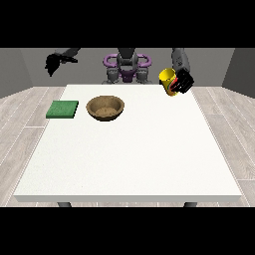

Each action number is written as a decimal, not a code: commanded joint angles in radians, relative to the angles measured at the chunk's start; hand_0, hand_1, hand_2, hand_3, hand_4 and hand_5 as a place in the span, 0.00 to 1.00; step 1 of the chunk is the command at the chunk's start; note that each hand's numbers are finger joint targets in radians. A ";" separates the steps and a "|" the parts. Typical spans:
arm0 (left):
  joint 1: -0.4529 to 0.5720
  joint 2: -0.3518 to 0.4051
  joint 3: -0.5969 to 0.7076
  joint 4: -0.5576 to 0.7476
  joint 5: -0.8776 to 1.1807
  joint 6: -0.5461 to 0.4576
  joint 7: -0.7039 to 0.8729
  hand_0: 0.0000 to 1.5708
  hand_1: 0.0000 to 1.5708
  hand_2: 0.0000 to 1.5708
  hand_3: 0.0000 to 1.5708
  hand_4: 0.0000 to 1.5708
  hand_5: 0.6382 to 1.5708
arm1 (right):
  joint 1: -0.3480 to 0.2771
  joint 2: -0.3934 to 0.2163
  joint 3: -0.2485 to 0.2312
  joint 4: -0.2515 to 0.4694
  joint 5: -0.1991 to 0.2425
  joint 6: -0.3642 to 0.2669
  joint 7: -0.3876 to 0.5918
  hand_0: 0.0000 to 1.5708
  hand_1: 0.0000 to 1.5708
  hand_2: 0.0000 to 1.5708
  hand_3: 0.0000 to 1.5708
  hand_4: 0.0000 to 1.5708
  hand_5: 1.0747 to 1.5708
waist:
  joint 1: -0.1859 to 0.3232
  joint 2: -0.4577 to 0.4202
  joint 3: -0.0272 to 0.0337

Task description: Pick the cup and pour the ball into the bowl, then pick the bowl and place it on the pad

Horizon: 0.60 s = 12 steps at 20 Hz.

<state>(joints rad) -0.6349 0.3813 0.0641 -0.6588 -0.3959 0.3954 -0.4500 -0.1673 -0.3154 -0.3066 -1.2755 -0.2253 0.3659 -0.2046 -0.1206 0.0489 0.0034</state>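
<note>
A yellow cup (167, 78) hangs above the table's far right corner, tilted with its mouth toward the view's left. The hand at the view's right (183, 82) has its black fingers curled round the cup. I cannot see the ball. A brown wooden bowl (105, 107) stands on the table left of centre, upright. To its left lies a flat green pad (63, 109) near the table's left edge. The hand at the view's left (52, 63) is raised beyond the table's far left corner, well above the pad and holding nothing.
The white table (129, 159) stretches toward the camera in front of the bowl and pad. The robot's torso (127, 67) stands behind the far edge. Grey wooden floor surrounds the table.
</note>
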 commanded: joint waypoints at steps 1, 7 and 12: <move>-0.095 0.017 -0.086 -0.008 -0.127 0.026 0.174 0.95 0.95 1.00 1.00 1.00 0.68 | -0.032 -0.013 -0.015 0.061 0.007 0.003 -0.034 0.00 0.00 0.00 0.00 0.00 1.00 | 0.003 0.000 -0.0017; -0.111 -0.056 -0.175 -0.029 -0.283 0.093 0.350 0.95 0.95 1.00 1.00 0.96 0.67 | 0.004 -0.013 -0.028 0.129 -0.004 0.038 -0.067 0.00 0.00 0.00 0.00 0.00 1.00 | 0.006 -0.040 -0.0027; -0.165 -0.164 -0.297 -0.018 -0.471 0.148 0.572 0.96 0.96 1.00 1.00 0.96 0.65 | -0.019 -0.015 -0.007 0.146 0.019 0.021 -0.022 0.00 0.00 0.00 0.00 0.00 1.00 | 0.013 -0.094 -0.0022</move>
<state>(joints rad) -0.7684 0.2862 -0.1493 -0.6822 -0.7369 0.4996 -0.0261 -0.1721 -0.3425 -0.3249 -1.1497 -0.2175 0.4089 -0.2568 -0.1152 -0.0103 0.0012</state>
